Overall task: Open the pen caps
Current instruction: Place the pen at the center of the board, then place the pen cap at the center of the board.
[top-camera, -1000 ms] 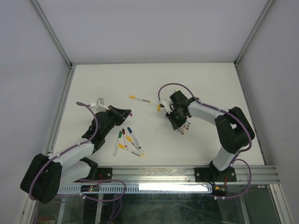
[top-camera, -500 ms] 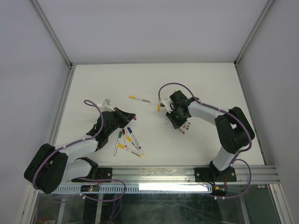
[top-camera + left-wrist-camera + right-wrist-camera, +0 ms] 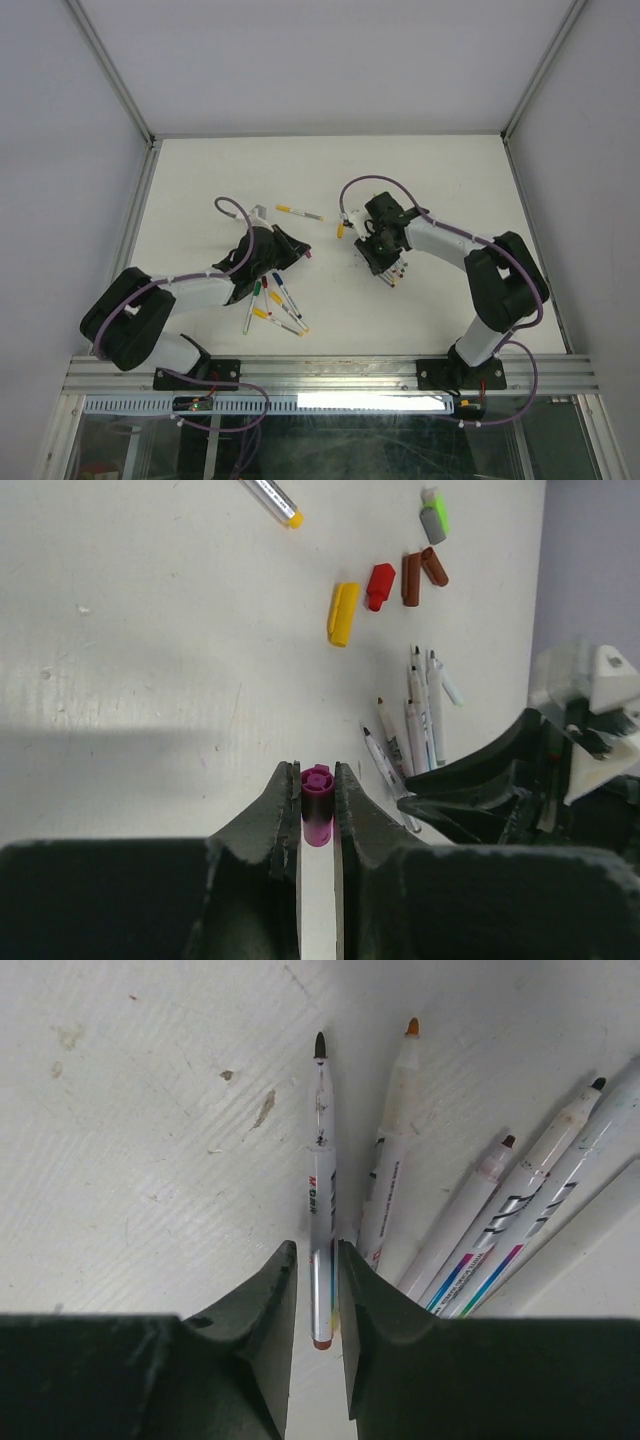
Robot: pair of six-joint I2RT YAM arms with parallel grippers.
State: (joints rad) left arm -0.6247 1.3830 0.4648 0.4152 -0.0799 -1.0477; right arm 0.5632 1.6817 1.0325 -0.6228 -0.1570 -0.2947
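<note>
Set-down in hand on both sides
The left gripper [image 3: 316, 772] is clamped on a stubby purple plastic cap [image 3: 317, 812] near the fan of uncapped white pen barrels [image 3: 415, 730]; the right gripper [image 3: 318, 1252], parted around its outermost barrel [image 3: 321, 1190], should be widened before lifting.

The white table [image 3: 430, 170] sits inside pale grey walls [image 3: 300, 60], with an aluminium rail [image 3: 400, 372] along its near edge and a lit strip [image 3: 370, 400] just below that. One pen [image 3: 305, 213] lies alone toward the far edge, left of the middle. A loose group of pens [image 3: 290, 297] lies crossed over one another near the near edge, left of centre. Right of the middle, bare pen barrels [image 3: 460, 1210] lie fanned side by side, among them a dark-tipped barrel [image 3: 321, 1190] and an orange-tipped barrel [image 3: 393, 1160] that nearly touch at their lower ends. Small scuffs [image 3: 265, 1108] mark the table beside them.
</note>
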